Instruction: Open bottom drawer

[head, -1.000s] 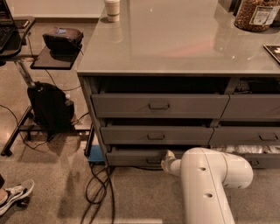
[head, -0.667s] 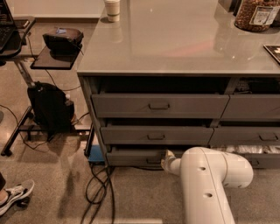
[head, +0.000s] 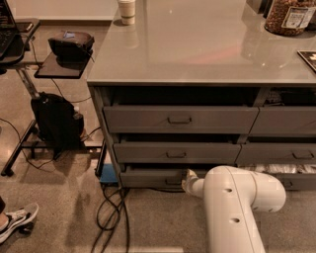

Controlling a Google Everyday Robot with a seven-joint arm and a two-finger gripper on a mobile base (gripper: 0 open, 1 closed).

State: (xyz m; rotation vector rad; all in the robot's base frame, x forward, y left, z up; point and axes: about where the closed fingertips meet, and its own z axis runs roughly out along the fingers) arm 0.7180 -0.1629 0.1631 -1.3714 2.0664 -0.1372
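Three drawers stand in the left column under the desk (head: pixel 197 54). The bottom drawer (head: pixel 148 177) is the lowest one, just above the floor, and it seems slightly out. The gripper (head: pixel 189 182) sits at its front, near the middle; whether it grips anything I cannot tell, as the arm (head: pixel 237 207) hides it. I judge the pull should go straight outward, level and slow, so the grip does not slip. On the desk are one cup (head: pixel 127 11) and one jar (head: pixel 289 17).
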